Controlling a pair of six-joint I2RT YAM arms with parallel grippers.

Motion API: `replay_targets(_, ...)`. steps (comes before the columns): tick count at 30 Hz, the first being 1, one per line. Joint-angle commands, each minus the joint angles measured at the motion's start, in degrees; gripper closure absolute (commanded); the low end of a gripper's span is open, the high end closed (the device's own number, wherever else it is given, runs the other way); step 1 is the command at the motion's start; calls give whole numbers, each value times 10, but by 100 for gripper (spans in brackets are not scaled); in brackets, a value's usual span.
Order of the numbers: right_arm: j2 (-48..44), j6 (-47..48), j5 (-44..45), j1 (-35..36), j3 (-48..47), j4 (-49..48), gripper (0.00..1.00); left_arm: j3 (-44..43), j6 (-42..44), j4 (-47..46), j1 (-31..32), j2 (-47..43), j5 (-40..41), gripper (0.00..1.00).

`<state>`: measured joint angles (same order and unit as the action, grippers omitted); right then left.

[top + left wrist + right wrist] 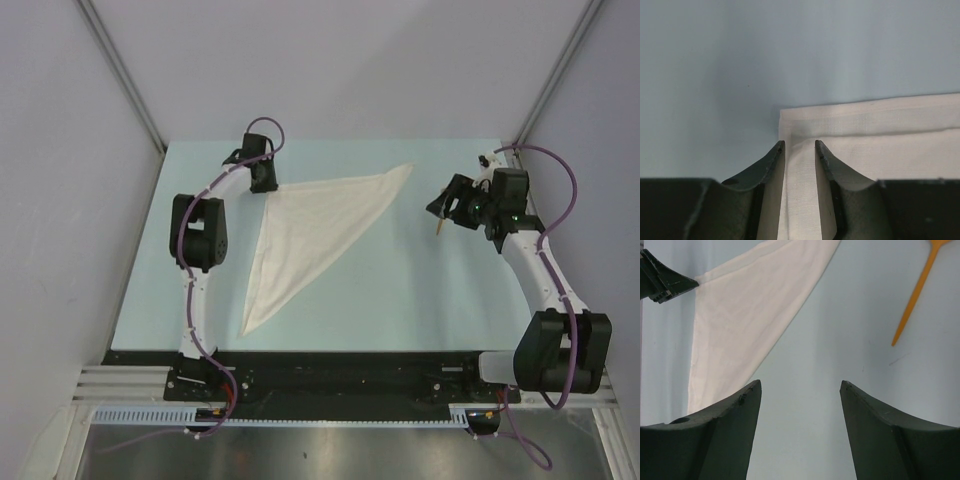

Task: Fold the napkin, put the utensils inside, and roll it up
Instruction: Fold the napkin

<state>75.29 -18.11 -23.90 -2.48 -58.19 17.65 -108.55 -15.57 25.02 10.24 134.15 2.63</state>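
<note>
1. The napkin point(315, 225) lies flat on the table point(400, 290), folded into a triangle. One corner points to the far right, one to the near left, and the third sits at the far left.
2. In the left wrist view the napkin's point(880, 150) far-left corner shows a doubled edge, with a band of cloth folded over along the far side.
3. The left gripper point(264, 183) is down on that far-left corner. Its fingers point(771, 165) stand narrowly apart, one on each side of a strip of cloth. I cannot tell whether they are pinching it or only resting on it.
4. The spoon point(439, 228) lies on the bare table to the right of the napkin, well apart from it. In the right wrist view only its thin orange handle point(915, 295) shows, because the top edge cuts off the bowl.
5. The right gripper point(437, 208) is near the spoon, above the bare table. Its fingers point(730, 430) are spread wide with nothing between them, and they touch neither the spoon nor the napkin point(750, 315).
6. The right wrist view also shows the left gripper point(660, 277) at the napkin's corner.
</note>
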Motion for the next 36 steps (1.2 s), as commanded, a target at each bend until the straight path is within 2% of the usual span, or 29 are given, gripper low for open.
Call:
replay_targets(1, -21, 13, 10, -2, 0, 10, 30, -23, -11, 1, -2, 5, -18, 66)
replay_targets(11, -15, 14, 10, -8, -2, 13, 30, -3, -20, -4, -2, 3, -13, 72)
replay_targets(22, -15, 17, 9, -15, -1, 16, 30, -22, -30, 28, -2, 16, 5, 70)
replay_targets(25, -20, 18, 9, -17, 0, 18, 30, -30, -28, 32, -2, 21, 4, 74)
replay_targets(26, -19, 18, 9, -19, 2, 18, 30, -35, -28, 34, -2, 23, 4, 79)
replay_targets(34, -16, 19, 8, -23, 5, 19, 30, -22, -18, 15, 1, 14, 1, 100)
replay_targets(36, -13, 19, 8, -23, 4, 19, 30, -11, -16, -6, 2, 4, -1, 100)
